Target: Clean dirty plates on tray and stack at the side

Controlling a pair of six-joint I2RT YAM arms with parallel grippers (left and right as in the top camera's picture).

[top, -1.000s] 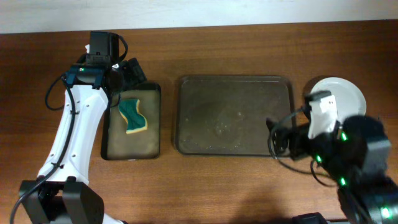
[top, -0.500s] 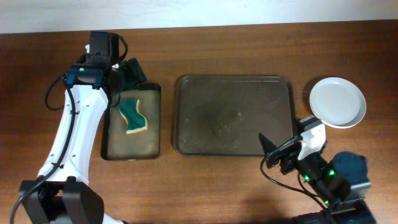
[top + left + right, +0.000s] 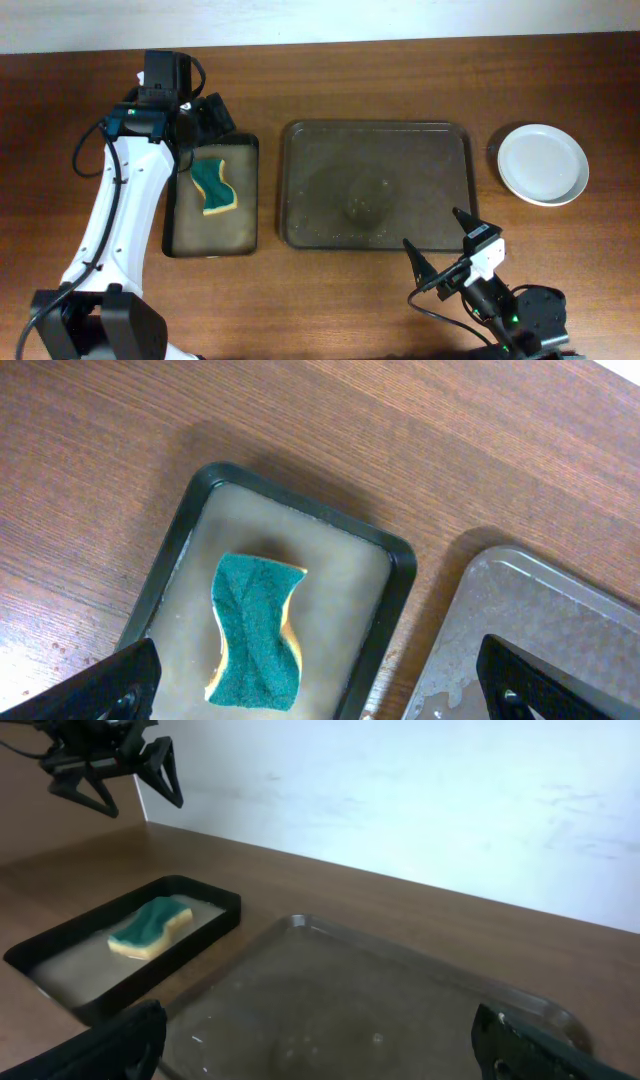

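Right arm has pulled back from the plates (image 3: 543,165) to just below the tray (image 3: 380,150). Tray holds no plates, only wet streaks. The white stack sits right of the tray; count unreadable from above. Task looks finished or nearly so. Right gripper (image 3: 434,230): jaws spread wide, empty. Left gripper (image 3: 205,118): left of the tray, above the sponge (image 3: 216,187) in the small black tray (image 3: 225,232), jaws spread, holding nothing.

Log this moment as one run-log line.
left gripper open | right gripper open, empty | plates: on table, right of tray | tray: no plates | sponge: in black tray
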